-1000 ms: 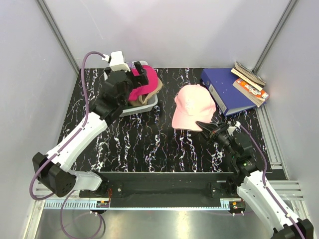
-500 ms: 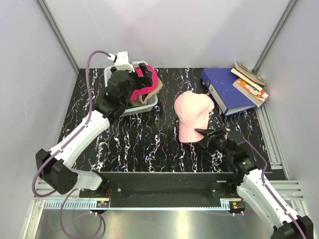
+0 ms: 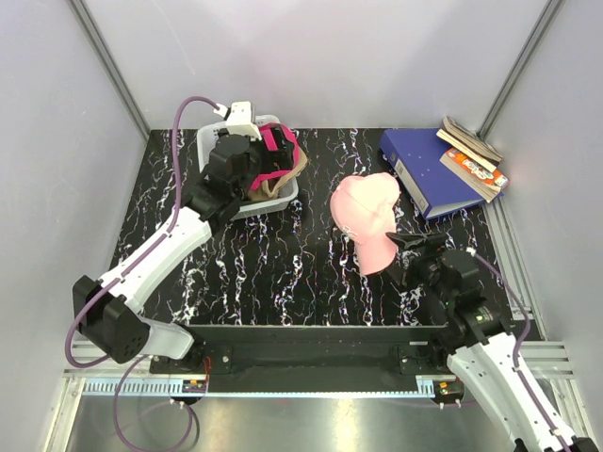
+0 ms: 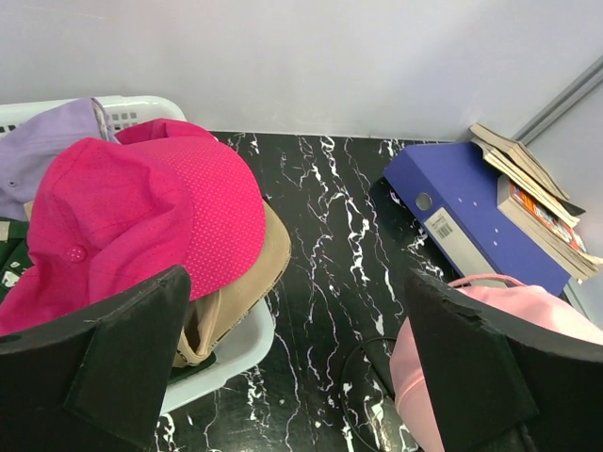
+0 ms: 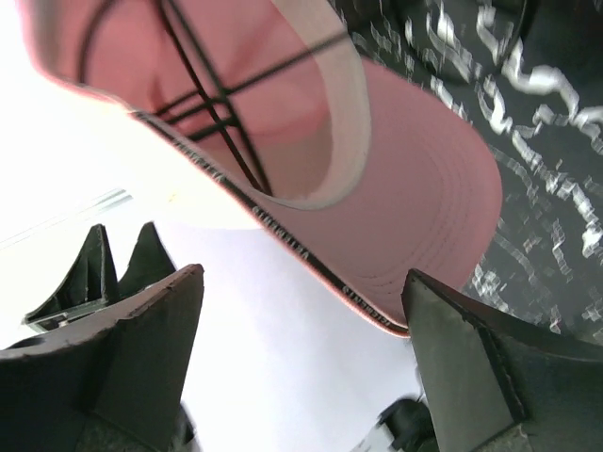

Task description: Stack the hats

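Wide open at right gripper point(image 5: 300, 311), just near of tilted light pink hat point(image 3: 367, 212); wide open at left gripper point(image 4: 294, 282) above magenta hat point(image 4: 141, 217).

Caps, five: pink point(image 3: 366, 212), magenta point(image 4: 132, 217), tan point(image 4: 240, 292), lavender point(image 4: 47, 151), green point(image 4: 11, 264). Basket point(image 4: 236, 348), one. Binder point(image 3: 424, 174), one. Books point(image 3: 471, 155), a small pile, number unclear. Arms point(image 3: 155, 254), two.

In the left wrist view, the tan hat point(image 4: 247, 282) is mostly buried under the magenta hat point(image 4: 141, 217), the lavender hat point(image 4: 47, 141) and dark green hat point(image 4: 8, 268) are cut off at the left edge, and the light pink hat point(image 4: 537, 306) is partly hidden behind a finger point(image 4: 480, 367) of the left hand point(image 4: 297, 320).
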`<state>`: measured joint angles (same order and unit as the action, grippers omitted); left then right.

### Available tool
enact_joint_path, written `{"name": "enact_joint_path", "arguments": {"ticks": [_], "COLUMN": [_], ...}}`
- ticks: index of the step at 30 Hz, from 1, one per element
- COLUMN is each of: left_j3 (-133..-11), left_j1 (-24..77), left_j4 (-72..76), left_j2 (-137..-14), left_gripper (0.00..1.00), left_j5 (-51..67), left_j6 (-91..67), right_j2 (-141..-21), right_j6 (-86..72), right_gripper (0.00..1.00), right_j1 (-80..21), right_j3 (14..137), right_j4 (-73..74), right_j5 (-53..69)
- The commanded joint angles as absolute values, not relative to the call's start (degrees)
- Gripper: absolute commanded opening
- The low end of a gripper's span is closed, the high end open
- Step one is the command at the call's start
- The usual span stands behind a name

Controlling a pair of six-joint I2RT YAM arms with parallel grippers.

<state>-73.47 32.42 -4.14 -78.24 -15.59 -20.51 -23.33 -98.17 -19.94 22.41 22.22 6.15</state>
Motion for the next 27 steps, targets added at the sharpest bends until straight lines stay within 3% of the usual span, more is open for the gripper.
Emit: {"name": "enact_joint_path", "arguments": {"ticks": [1, 10, 14, 19, 27], "left_j3": [-74.9, -74.7, -72.9, -69.9, -64.9], "left_j1": [32.3, 32.3, 32.3, 34.1, 35.3], "left_j4": [-1.0, -0.8, -0.4, -0.2, 6.7], "left_j2": [-78.9, -80.2, -81.4, -82.4, -86.4], "left_gripper": [0.99, 0.99, 0.99, 0.99, 0.97], "left_j5": [-13.4, -9.5, -2.4, 8.4, 22.4], "left_j6": [-19.8, -18.0, -17.4, -16.0, -24.1], "right_j2": [-22.6, -23.7, -28.5, -38.0, -50.7], "right_j6": [-87.7, -81.2, -71.7, -44.1, -27.9], "right_gripper": [0.93, 0.93, 0.92, 0.89, 0.80], "right_j1": [-19.7, -19.7, -19.7, -19.7, -19.8], "right_j3": [32.7, 42.5, 46.4, 50.9, 57.7], "right_j4": [35.5, 54.6, 52.4, 38.9, 28.0], "right_j5": [-6.8, -21.3, -24.7, -16.8, -2.6]}}
